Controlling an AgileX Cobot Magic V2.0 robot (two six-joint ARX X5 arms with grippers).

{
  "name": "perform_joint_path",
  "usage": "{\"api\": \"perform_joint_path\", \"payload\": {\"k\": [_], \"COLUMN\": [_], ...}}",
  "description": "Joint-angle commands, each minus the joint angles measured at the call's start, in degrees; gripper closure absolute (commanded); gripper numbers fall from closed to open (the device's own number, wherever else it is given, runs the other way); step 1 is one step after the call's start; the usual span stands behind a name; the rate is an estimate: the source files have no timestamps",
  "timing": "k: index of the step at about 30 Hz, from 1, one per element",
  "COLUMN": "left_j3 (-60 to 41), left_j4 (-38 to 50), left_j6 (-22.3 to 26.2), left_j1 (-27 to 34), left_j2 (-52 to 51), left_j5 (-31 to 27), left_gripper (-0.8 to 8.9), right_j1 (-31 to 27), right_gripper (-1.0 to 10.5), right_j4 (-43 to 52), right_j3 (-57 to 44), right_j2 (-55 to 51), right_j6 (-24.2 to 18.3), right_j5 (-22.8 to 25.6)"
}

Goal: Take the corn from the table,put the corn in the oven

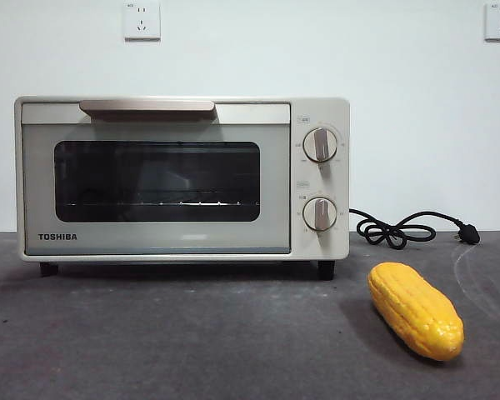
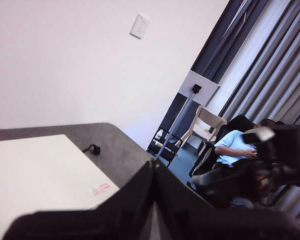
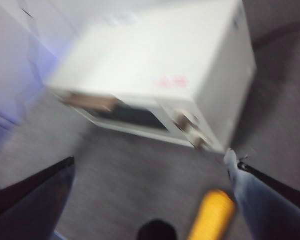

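Right gripper (image 3: 150, 200) spread above grey table (image 1: 192, 333), corn (image 1: 415, 310).

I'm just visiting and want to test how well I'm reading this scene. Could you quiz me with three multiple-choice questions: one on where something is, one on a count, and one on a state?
1. Where does the corn lie?
A. On the table in front of the oven's knob side
B. Inside the oven
C. On top of the oven

2. How many round knobs does the oven have?
A. One
B. Two
C. Four

3. How is the oven door?
A. Wide open
B. Taken off
C. Closed

Answers:
1 A: the front view shows the cob resting on the grey table, nearer the camera than the oven.
2 B: two knobs sit one above the other on its front panel.
3 C: the dark glass door stands flush with the front, handle at the top.
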Motion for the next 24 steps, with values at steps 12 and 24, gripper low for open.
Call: {"api": "perform_joint_path", "payload": {"k": [12,24], "left_j3": [0.11,0.11], "left_j4": [-2.43,-2.99], "left_j6": [2.86,3.78], "left_j1": [-0.02,-0.02], "left_j2": [2.25,2.23], "left_j5": [0.2,0.2], "left_gripper": [8.17,8.17], "right_j1": [18.08,20.04], "right_gripper": [4.4,4.4], "right_j4": [-6.23,-1.62], "right_j3": [-0.35,-9.22], "right_j2": [22.1,30.58], "right_j6": [-1.6,0.24], "right_j5": [21.38,24.68]}}
